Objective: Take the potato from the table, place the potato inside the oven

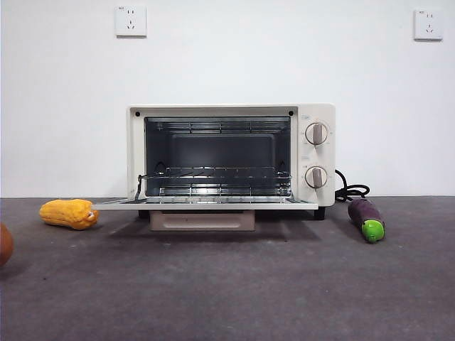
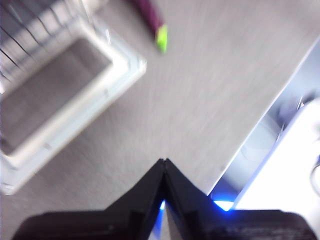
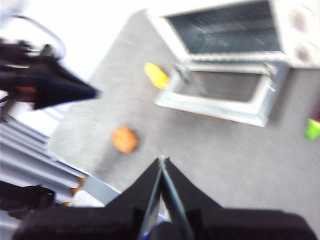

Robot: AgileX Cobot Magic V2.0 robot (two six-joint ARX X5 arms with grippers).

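The potato [image 3: 125, 139] is a round orange-brown ball lying on the dark grey table [image 3: 215, 150], well apart from the oven; in the front view only its edge [image 1: 4, 245] shows at the far left. The cream oven [image 1: 231, 160] stands at the back with its door [image 1: 206, 204] folded down flat and the wire rack inside bare. My right gripper [image 3: 162, 161] hangs high above the table, shut and holding nothing, far from the potato. My left gripper [image 2: 164, 162] is shut too, over bare table beside the open oven door [image 2: 65, 100]. It also shows in the right wrist view [image 3: 90, 92].
A yellow corn cob [image 1: 70, 213] lies left of the oven door. A purple eggplant [image 1: 366, 217] with a green tip lies to the oven's right, near the black cord [image 1: 350, 190]. The table's edge [image 2: 260, 130] runs close to the left gripper.
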